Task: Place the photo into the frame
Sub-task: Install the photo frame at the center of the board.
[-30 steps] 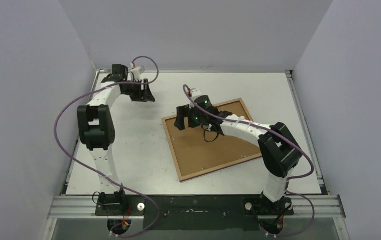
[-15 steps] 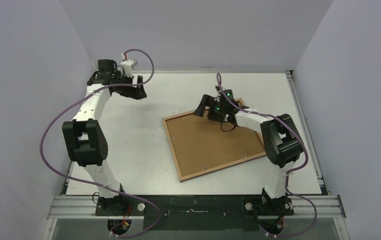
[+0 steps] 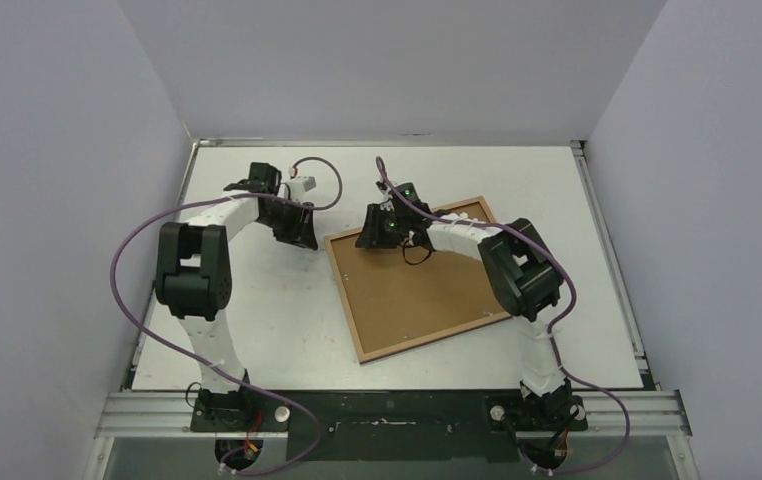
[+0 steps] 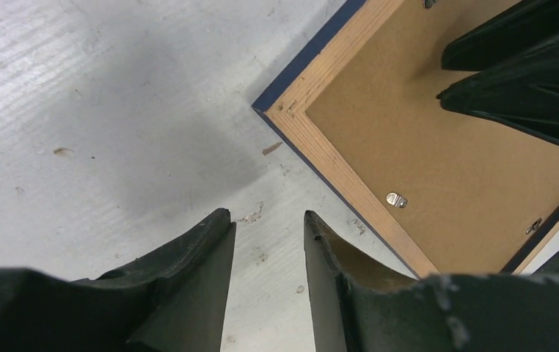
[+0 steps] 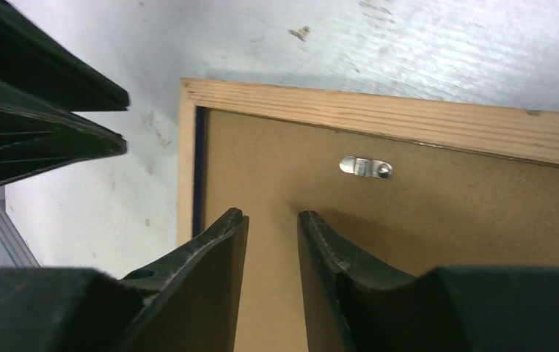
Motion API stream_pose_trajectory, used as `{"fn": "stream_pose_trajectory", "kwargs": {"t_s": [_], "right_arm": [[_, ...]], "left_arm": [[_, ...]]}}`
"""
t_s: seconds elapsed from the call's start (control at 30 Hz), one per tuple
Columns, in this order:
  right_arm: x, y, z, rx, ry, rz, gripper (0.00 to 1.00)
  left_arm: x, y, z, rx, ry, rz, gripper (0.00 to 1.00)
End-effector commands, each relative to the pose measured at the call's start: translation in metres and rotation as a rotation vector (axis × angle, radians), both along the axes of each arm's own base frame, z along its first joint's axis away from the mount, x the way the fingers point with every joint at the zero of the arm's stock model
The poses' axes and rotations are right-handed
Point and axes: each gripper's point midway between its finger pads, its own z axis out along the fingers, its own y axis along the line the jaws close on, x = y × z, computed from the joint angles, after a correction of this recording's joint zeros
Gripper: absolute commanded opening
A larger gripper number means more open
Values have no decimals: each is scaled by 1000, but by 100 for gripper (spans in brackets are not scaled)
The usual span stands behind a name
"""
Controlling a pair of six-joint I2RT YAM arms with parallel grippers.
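White table bears the frame, back up; left gripper beside its corner, right gripper above it. Both gape slightly, empty.

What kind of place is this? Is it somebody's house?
Probably not: it looks like a robot lab booth. Plain grey walls box in a white table, the left arm and right arm are bolted at its near edge, and a frame lies on it.

Both jaws narrowed, converging on the frame.
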Motion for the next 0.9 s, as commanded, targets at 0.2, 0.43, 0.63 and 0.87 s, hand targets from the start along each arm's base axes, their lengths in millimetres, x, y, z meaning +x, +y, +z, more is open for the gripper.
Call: {"fn": "stream_pose_trajectory", "kwargs": {"t_s": [0.2,0.43,0.63,0.87], "right_arm": [[-11,15,-17,-7,44,94,12],[-24,25,-18,5,59,141,13],[-32,26,-17,9,76,166,12],[-46,31,-15,31,112,215,9]], "left_arm": [[17,-10,-12,-31,-10,70,35],[8,-24,-16,-90,52,89,34],[10,-37,-18,-109,66,86,31],[14,-40,-21,-110,58,95,29]]}}
